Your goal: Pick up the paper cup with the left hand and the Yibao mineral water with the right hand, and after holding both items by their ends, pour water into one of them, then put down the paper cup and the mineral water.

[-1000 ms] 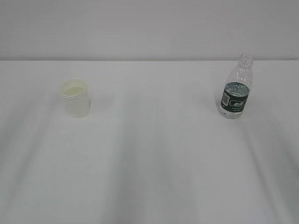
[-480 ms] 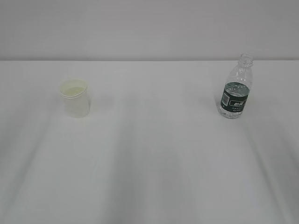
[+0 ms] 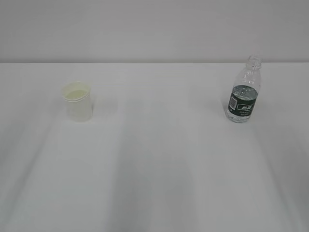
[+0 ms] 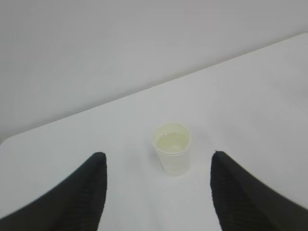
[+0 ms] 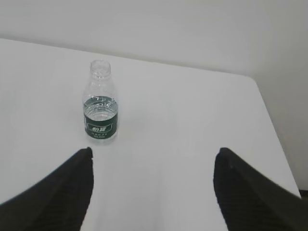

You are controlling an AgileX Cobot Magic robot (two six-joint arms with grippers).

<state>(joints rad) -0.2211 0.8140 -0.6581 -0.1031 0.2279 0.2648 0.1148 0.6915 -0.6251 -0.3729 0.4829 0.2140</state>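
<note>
The cup (image 3: 77, 101) is standing upright on the left of the white table (image 3: 159, 169), and the bottle (image 3: 243, 91) is standing upright well apart on the right, capless. The left gripper (image 4: 158, 163) is gaping open and holding nothing, with the cup sitting just ahead, between its fingers (image 4: 82, 192). The right gripper (image 5: 154, 159) is also spreading wide and empty; the bottle is standing ahead of it, nearer its left finger (image 5: 62, 192).
</note>
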